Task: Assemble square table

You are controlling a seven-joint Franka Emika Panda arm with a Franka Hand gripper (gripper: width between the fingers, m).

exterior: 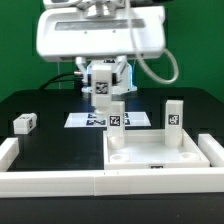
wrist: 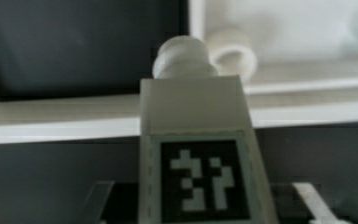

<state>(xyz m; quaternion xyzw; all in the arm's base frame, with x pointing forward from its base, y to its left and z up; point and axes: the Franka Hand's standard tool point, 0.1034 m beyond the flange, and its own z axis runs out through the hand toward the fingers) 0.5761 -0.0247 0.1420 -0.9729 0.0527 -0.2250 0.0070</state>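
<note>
Leg (wrist: 197, 150) (tagged) held in tool (exterior: 103, 90), over tabletop (exterior: 160, 166).

A robotics lab: black table (exterior: 55, 140), green backdrop (exterior: 20, 45), marker board (exterior: 88, 120) with tags.

A black counter (exterior: 50, 105) is seen under everything, matte & dark, w/ a green backdrop (exterior: 15, 40) behind it. The marker board (exterior: 78, 118) is laid flat on the counter toward the rear, approx. mid-scene; b/w tags are printed on it, and part of it is hidden by what stands in front. Long white bars are set along the counter's edges: a front bar (exterior: 50, 182) is run across the near side, a second bar (exterior: 8, 150) is placed at the exterior view's left & a third bar (exterior: 213, 150) at the exterior view's right, both appearing to meet the front bar at its ends. In the wrist view the counter (wrist: 60, 45) is shown only as blurred dark patches.
</note>
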